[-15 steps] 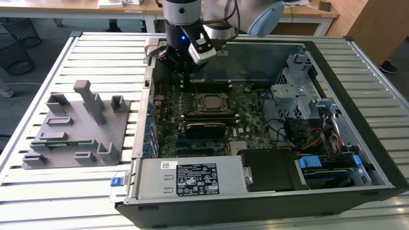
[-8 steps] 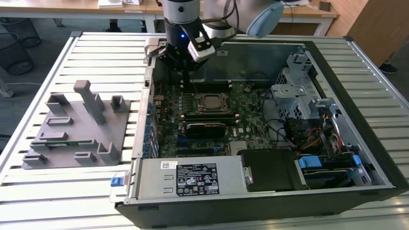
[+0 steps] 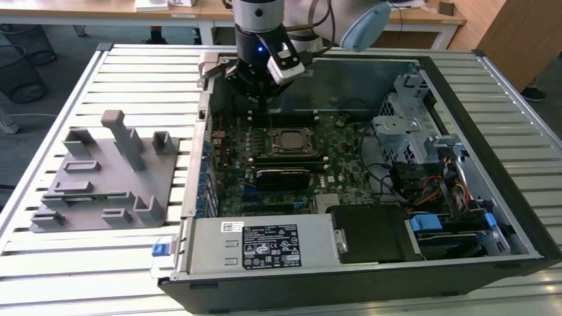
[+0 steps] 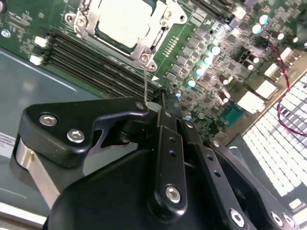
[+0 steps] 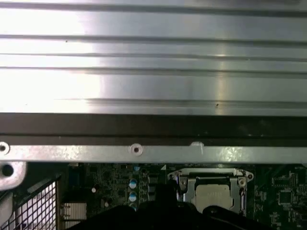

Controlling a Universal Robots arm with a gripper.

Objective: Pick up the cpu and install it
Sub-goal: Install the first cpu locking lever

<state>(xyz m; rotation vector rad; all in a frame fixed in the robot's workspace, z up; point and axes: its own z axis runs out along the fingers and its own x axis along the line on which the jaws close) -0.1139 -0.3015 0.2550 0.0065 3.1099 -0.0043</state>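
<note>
The cpu (image 3: 290,141) lies flat in the motherboard socket inside the open computer case, its silver lid up and a metal frame around it. Both wrist views show it there, the cpu (image 4: 125,19) and the cpu (image 5: 214,196). My gripper (image 3: 260,103) hangs just beyond the socket, toward the case's far wall. In the second wrist view the gripper (image 4: 162,101) has its black fingers together. Its tip touches the end of a thin metal socket lever (image 4: 145,81). I cannot tell whether the lever is clamped between the fingers.
A grey fixture block (image 3: 105,178) sits on the slatted table at the exterior view's left. Inside the case (image 3: 514,164) are memory slots (image 4: 91,64), a black module (image 3: 283,176), a power supply (image 3: 263,243) and a drive cage (image 3: 404,125) with cables.
</note>
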